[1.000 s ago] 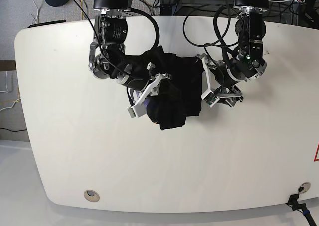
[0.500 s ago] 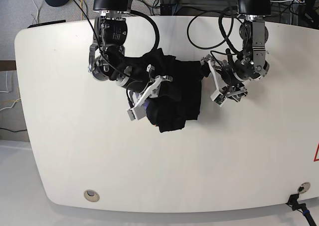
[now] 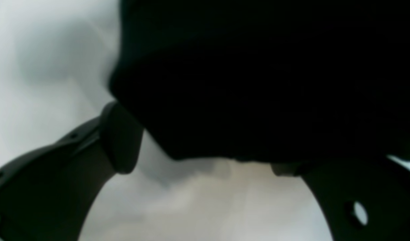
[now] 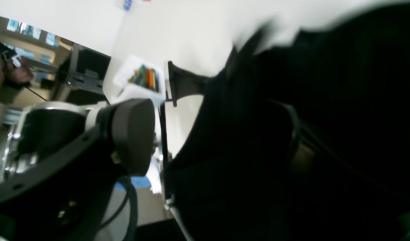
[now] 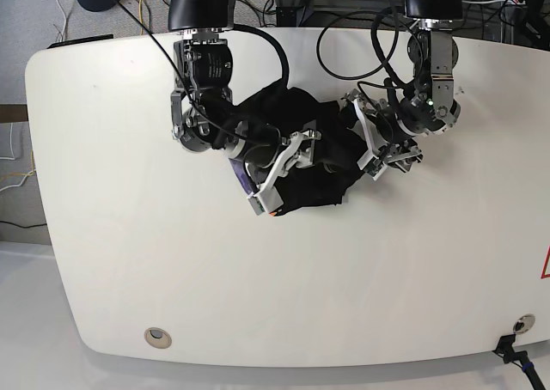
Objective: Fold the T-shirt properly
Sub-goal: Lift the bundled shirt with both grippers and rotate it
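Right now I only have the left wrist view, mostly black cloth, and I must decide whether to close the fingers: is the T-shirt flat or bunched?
Observer: Bunched. In the base view the T-shirt is a crumpled heap at the far middle of the table.
Operator: Where is the other arm?
Observer: The right gripper is at the heap's opposite side from the left gripper, and cloth hides one of its fingers.
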`<state>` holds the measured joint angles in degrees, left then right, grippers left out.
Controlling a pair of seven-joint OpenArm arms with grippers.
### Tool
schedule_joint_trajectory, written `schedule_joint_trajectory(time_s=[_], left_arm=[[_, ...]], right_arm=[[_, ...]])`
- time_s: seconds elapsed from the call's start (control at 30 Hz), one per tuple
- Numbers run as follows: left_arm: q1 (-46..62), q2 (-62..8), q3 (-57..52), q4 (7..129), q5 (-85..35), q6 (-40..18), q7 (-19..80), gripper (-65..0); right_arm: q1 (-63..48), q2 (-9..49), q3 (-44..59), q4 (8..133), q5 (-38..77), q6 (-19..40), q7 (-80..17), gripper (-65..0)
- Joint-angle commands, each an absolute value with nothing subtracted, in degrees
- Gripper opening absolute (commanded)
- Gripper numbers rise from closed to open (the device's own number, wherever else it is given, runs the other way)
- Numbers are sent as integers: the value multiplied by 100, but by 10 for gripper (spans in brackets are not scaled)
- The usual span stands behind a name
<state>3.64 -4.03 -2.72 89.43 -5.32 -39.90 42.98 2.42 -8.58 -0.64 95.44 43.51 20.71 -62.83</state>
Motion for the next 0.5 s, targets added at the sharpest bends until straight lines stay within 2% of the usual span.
schedule_joint_trajectory(time_s=[0.0,0.1,0.17,0.47], left_arm=[[365,-409,-277,9385,-620,-4000,4374,-136],[400,-479,-321,9859,-620,-4000,4418,-136],[444,-796,-488,10132,-620,-4000,4567,-136],[259,-1437,-804,10809,-602,-4000,4576,-136]], right_arm=[[585,-900,-347,9640,4514,2105,-6158,-184],[699,-900,-365,9675,4558,2105,-6158,-184],[769,-900,-365,9684,4558,2105,-6158,-185],[892,-831,31,9824,4558,2132,-6158,-185]])
